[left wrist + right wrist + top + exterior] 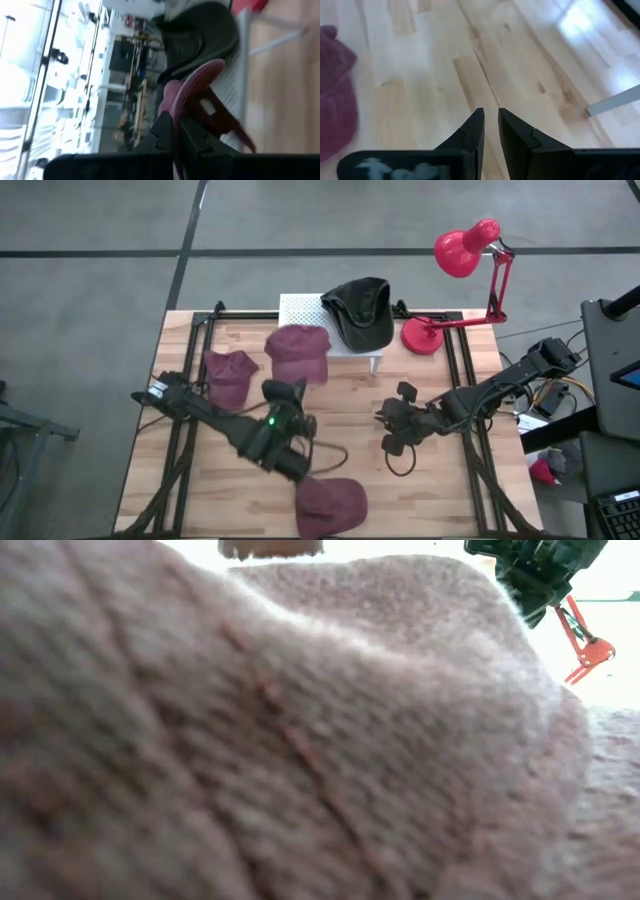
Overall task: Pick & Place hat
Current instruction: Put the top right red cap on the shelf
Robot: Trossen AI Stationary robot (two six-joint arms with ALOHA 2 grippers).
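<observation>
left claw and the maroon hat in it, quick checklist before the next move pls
1. Left claw shut on the brim of the held maroon hat: ok.
2. Held hat free of the white rack: cannot tell; from above it overlaps the rack's edge.
3. Black hat lying on the rack, apart from the left claw: ok.
4. Right claw empty, slightly open over bare table, off to the side: ok.
5. Low view usable for checking height: not ok; the front maroon hat fills almost all of it.
</observation>
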